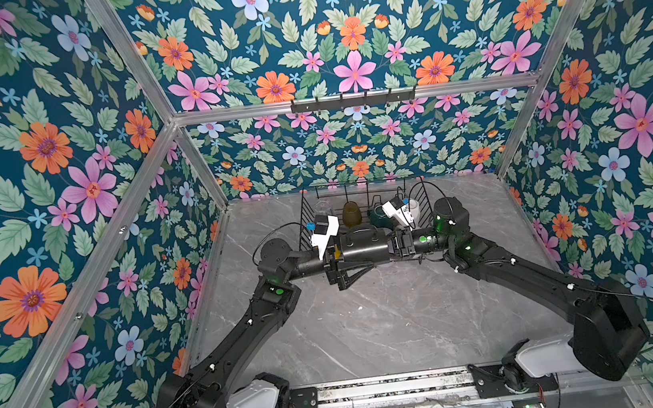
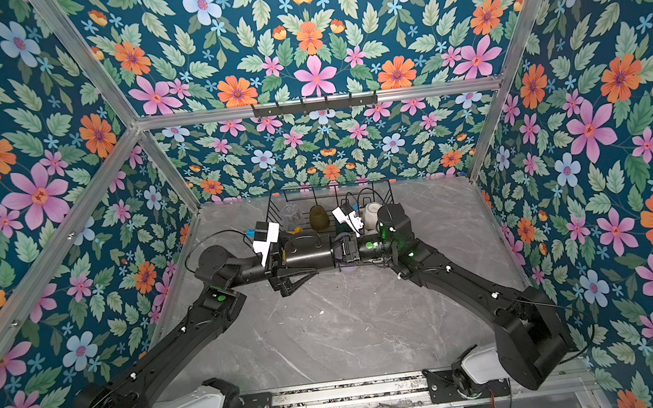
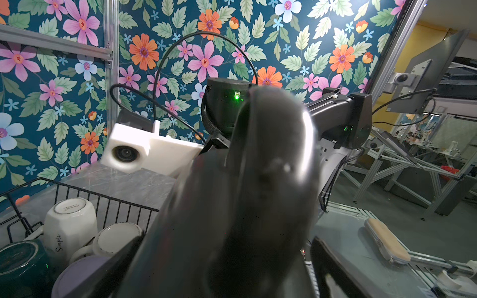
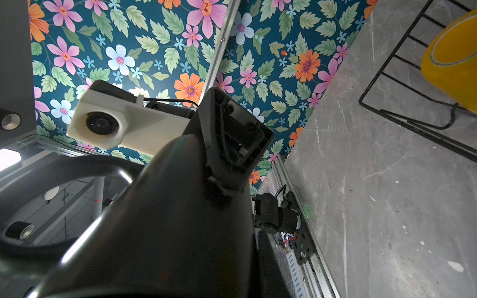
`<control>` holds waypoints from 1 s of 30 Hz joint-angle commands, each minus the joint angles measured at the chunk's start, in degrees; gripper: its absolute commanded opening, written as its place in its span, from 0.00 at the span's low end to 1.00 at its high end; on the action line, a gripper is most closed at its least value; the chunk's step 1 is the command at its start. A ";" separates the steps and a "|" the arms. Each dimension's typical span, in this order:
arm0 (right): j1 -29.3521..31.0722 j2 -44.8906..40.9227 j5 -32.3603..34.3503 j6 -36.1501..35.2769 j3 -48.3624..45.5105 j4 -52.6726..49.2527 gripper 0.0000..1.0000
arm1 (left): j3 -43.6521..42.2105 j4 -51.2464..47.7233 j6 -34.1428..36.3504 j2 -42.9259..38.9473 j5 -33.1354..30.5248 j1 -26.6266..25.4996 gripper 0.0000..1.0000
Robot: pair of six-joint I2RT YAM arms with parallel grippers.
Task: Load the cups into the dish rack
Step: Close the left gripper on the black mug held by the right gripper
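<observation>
As black mug (image 1: 363,251) blocks wrist views | dish rack (image 1: 305,220) holds amber glass (image 1: 352,214)

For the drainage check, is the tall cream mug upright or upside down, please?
Upside down: the tall cream mug shows its stamped base in the left wrist view, mouth down in the dish rack.

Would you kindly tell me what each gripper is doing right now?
Left gripper: open, fingers astride the black mug.
Right gripper: closed, holding the black mug.

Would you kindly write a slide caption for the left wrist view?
Black mug, blurred, between the open jaws of the left gripper; upturned cups in the rack.
</observation>
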 commanded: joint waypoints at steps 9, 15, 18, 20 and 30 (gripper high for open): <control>1.10 1.83 -1.64 1.63 1.74 6.97 0.00 | -0.01 2.00 -0.29 -0.08 1.55 -0.03 0.98; 1.26 2.10 -1.85 1.85 1.90 6.97 0.00 | 0.28 2.06 -0.22 -0.13 1.77 0.02 0.86; 1.25 2.19 -1.85 1.98 1.79 7.03 0.00 | 0.48 2.10 -0.31 -0.04 2.08 0.02 0.74; 1.28 2.24 -1.85 2.03 1.82 6.97 0.00 | 0.70 2.05 -0.43 0.05 2.28 0.04 0.65; 1.24 2.48 -1.77 1.73 1.65 5.66 0.09 | 1.55 1.55 -0.67 -0.02 1.70 -0.02 0.08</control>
